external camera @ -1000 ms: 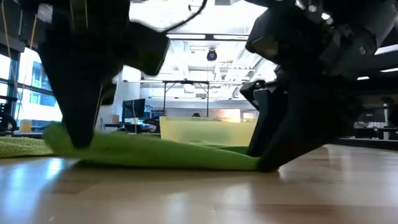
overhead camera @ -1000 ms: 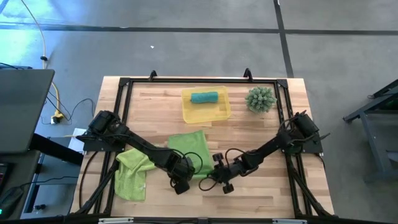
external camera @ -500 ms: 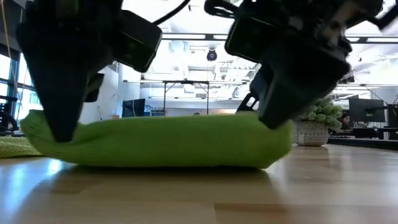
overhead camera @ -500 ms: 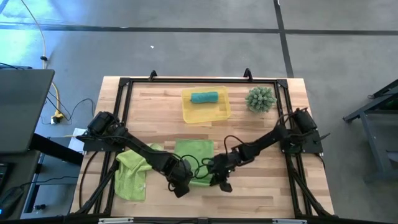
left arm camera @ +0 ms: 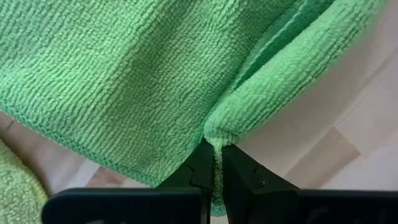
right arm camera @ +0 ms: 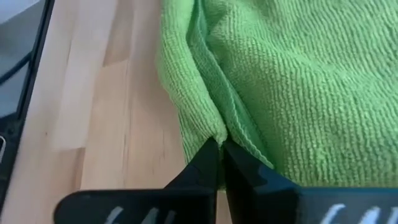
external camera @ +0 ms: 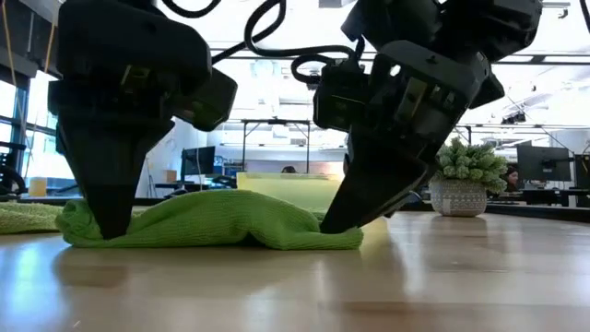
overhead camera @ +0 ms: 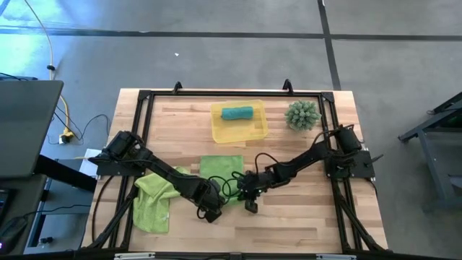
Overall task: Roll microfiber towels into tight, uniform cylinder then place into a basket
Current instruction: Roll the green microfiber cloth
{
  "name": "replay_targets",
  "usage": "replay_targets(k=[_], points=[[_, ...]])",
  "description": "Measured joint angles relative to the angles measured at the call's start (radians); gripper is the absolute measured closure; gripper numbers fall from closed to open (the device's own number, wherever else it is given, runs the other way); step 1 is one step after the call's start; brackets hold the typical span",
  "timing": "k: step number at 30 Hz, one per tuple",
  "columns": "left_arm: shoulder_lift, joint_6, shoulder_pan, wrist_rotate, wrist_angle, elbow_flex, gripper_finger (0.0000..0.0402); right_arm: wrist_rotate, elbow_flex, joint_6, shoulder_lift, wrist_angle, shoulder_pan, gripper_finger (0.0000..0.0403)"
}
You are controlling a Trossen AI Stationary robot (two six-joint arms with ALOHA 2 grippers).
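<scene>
A lime-green microfiber towel (overhead camera: 222, 172) lies mid-table, and its near edge (external camera: 212, 221) is bunched into a low roll on the wood. My left gripper (overhead camera: 211, 212) is shut on the roll's left end and points straight down. My right gripper (overhead camera: 250, 204) is shut on the roll's right end and slants down. A second lime-green towel (overhead camera: 153, 199) lies crumpled at the left. A rolled teal towel (overhead camera: 237, 113) lies in the yellow basket (overhead camera: 254, 130) at the far middle. My left gripper pinches the end of the towel's rolled near edge (left arm camera: 217, 132) between its two fingertips (left arm camera: 200, 163), from above. That end rests on the table (external camera: 88, 231). My right gripper pinches a fold at the towel's near right corner (right arm camera: 217, 132) between its fingertips (right arm camera: 208, 155). It comes slanting down from the table's right. The corner lies on the wood (external camera: 346, 240), with the cloth slack between the two holds.
A spiky green plant in a pot (overhead camera: 302, 115) stands at the far right. Black frame rails (overhead camera: 144, 108) run round the tabletop. Bare wood (overhead camera: 289, 224) lies near the front edge. A laptop (overhead camera: 25, 126) sits off the table's left.
My right gripper has gone toward the table's left, rolled its wrist and shut on the towel's near right corner. The towel's near edge rose into a tall hump between both grippers. It has since sunk into a lower, narrower roll, while its far part stayed flat.
</scene>
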Motion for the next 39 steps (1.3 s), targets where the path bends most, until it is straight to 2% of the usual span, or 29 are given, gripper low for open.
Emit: replay_targets(k=[4, 10, 14, 19, 23, 25, 27, 39], points=[[0.002, 0.008, 0.0, 0.0, -0.002, 0.0, 0.0394, -0.012, -0.001, -0.091, -0.02, -0.003, 0.004, 0.0383], [0.004, 0.056, 0.003, 0.055, -0.004, -0.001, 0.0394, -0.051, -0.008, -0.222, -0.109, -0.082, 0.022, 0.03], [0.005, 0.081, 0.013, 0.071, -0.006, -0.001, 0.0394, -0.065, -0.007, -0.35, -0.181, -0.109, 0.047, 0.0272], [0.005, 0.105, 0.027, 0.082, -0.006, -0.002, 0.0394, -0.008, -0.006, -0.562, -0.206, -0.077, 0.125, 0.0272], [0.005, 0.122, 0.034, 0.091, -0.003, -0.002, 0.0394, 0.158, -0.005, -0.678, -0.166, -0.054, 0.183, 0.0274], [0.005, 0.13, 0.034, 0.095, -0.001, -0.002, 0.0394, 0.248, -0.006, -0.694, -0.139, -0.037, 0.196, 0.0274], [0.005, 0.131, 0.034, 0.096, 0.0, -0.003, 0.0394, 0.293, -0.005, -0.692, -0.113, -0.018, 0.198, 0.0274], [0.005, 0.124, 0.035, 0.112, 0.003, -0.003, 0.0394, 0.29, -0.002, -0.691, -0.041, -0.008, 0.156, 0.0274]])
